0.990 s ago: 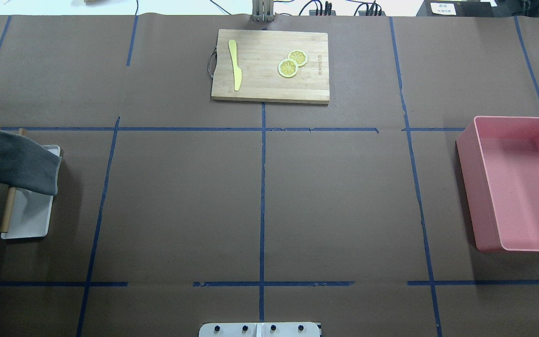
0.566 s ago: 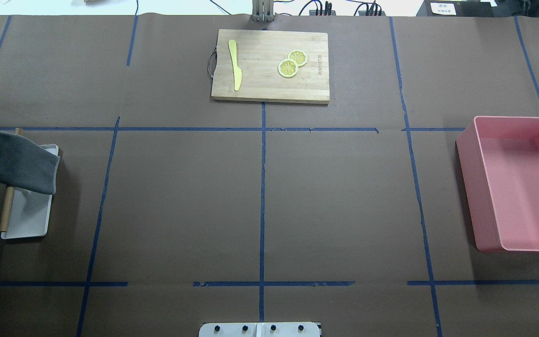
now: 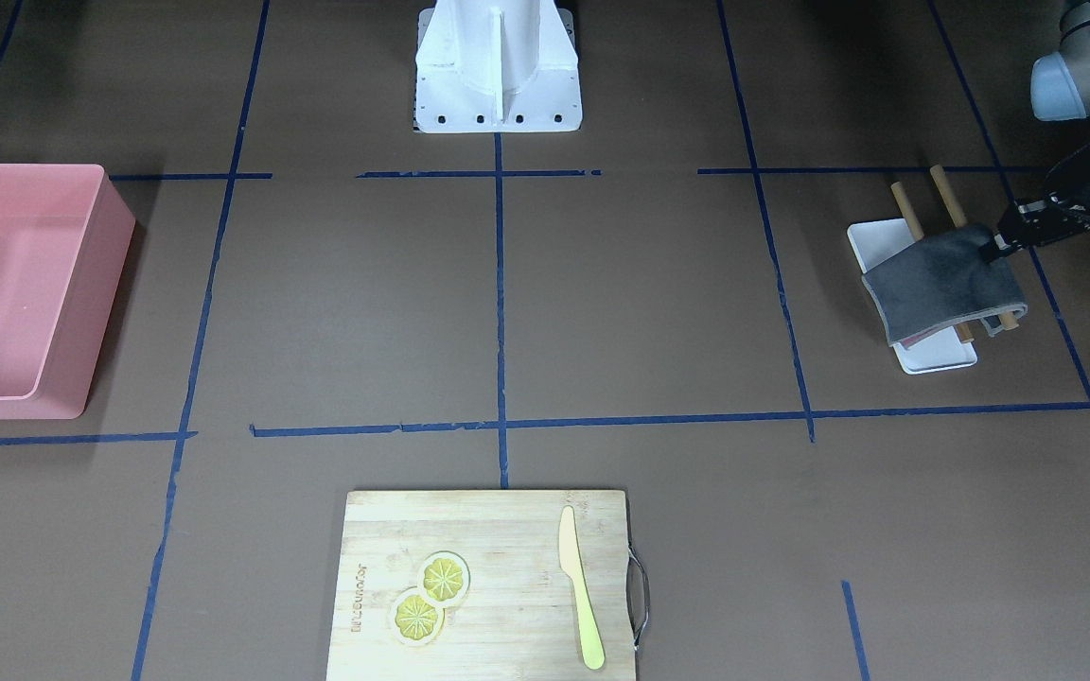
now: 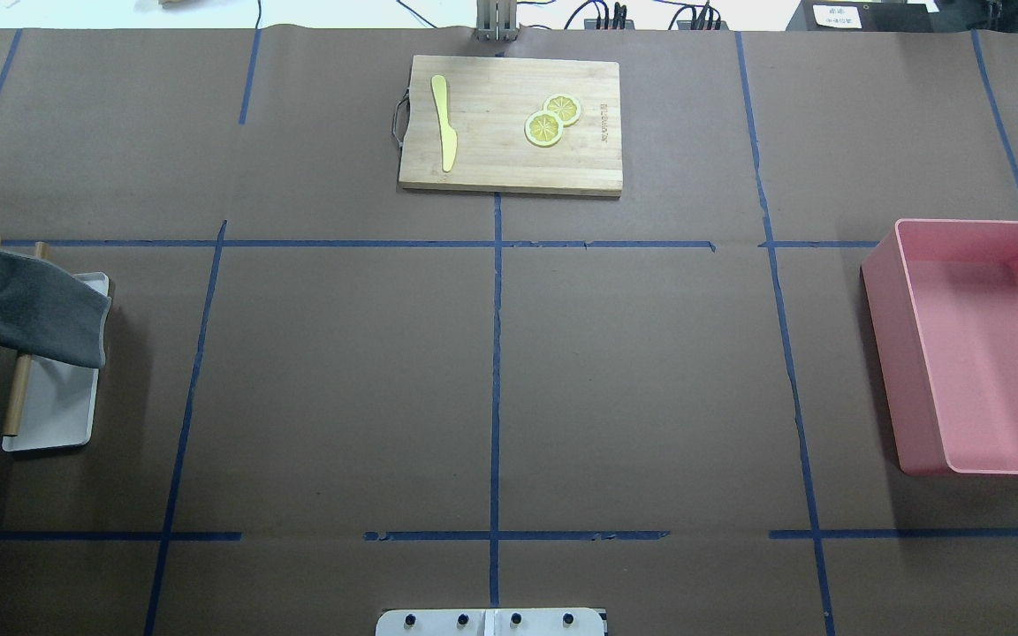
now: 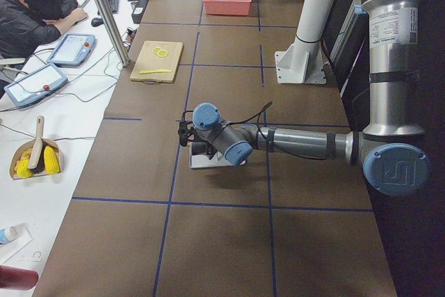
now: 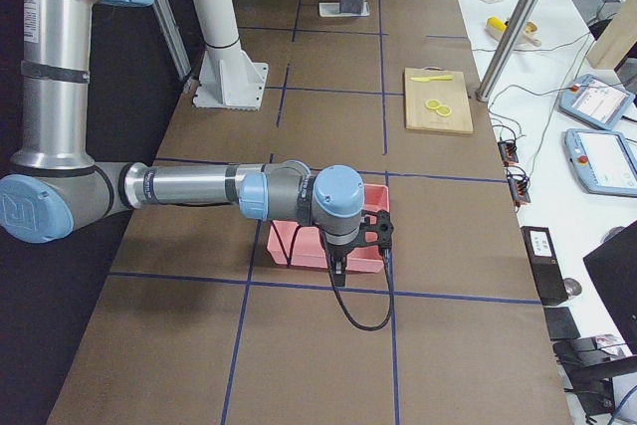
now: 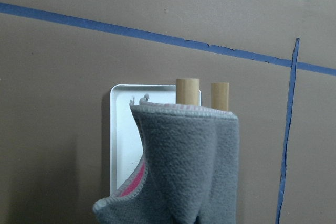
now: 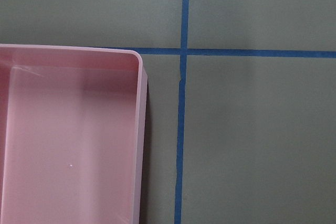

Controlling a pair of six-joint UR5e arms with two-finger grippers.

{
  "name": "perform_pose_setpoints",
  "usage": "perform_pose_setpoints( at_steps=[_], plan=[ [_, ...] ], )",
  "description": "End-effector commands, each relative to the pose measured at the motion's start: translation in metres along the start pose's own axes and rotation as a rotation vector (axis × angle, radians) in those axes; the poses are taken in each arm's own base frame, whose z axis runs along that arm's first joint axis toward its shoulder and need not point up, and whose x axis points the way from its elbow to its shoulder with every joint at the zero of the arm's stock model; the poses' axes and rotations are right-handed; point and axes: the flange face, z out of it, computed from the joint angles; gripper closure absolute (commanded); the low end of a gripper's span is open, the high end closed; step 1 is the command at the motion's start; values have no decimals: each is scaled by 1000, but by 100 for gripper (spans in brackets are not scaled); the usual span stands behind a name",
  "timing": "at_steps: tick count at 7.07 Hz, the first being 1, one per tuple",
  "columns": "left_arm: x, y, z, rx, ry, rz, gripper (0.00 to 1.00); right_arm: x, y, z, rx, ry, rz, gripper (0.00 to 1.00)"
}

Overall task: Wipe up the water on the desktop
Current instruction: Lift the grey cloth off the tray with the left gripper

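Broadly, desktop (image 4: 341, 371): matte dark-brown surface filling the whole table, crossed by blue tape lines (image 4: 496, 353) in a grid; it carries everything below.
Left gripper (image 3: 992, 248): at the table's far left end, low over the rack; jaws clamped on the outer edge of the grey cloth.
Grey cloth (image 3: 947, 279): draped across two wooden rods (image 4: 16, 402), hanging down on the side nearer the table's centre; the left wrist view shows a pink underside at one fold.
White tray (image 4: 54, 415): lies flat on the desktop under the rods and cloth; partly covered by the cloth.
Right gripper (image 6: 338, 261): hangs beside the pink bin at the table's right end; its jaws are wide open.
Pink bin (image 4: 977, 353): rectangular, open-topped, on the desktop at the right edge, one corner near a tape crossing.
Cutting board (image 4: 509, 159): light bamboo, at the far middle edge, well apart from both arms.
Yellow knife (image 4: 445, 124): flat on the board's left part.
Lemon slices (image 4: 544, 130): two, overlapping, on the board's right part.
Robot base (image 3: 498, 66): white mount at the near middle edge.
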Motion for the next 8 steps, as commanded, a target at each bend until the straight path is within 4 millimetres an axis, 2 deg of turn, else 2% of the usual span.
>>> perform_pose_setpoints(
  at_steps=[1,2,3,5,6,8],
  plan=[
    [4,1,-2,-9,14,4,92,-1,0,-1,1,0,-1,0],
    [4,1,-12,-38,59,-6,93,0,1,0,-2,-2,2,0],
    [-4,-4,-32,-15,80,-29,95,-1,1,1,-2,-15,3,0],
    [-9,-7,-50,-3,110,-47,95,-2,3,2,-1,-51,6,0],
    [-9,-8,-51,-11,114,-56,96,-1,5,4,-3,-50,6,0],
    [7,-22,-77,-20,169,-80,96,-7,4,-1,8,-50,-5,0]
  ],
)
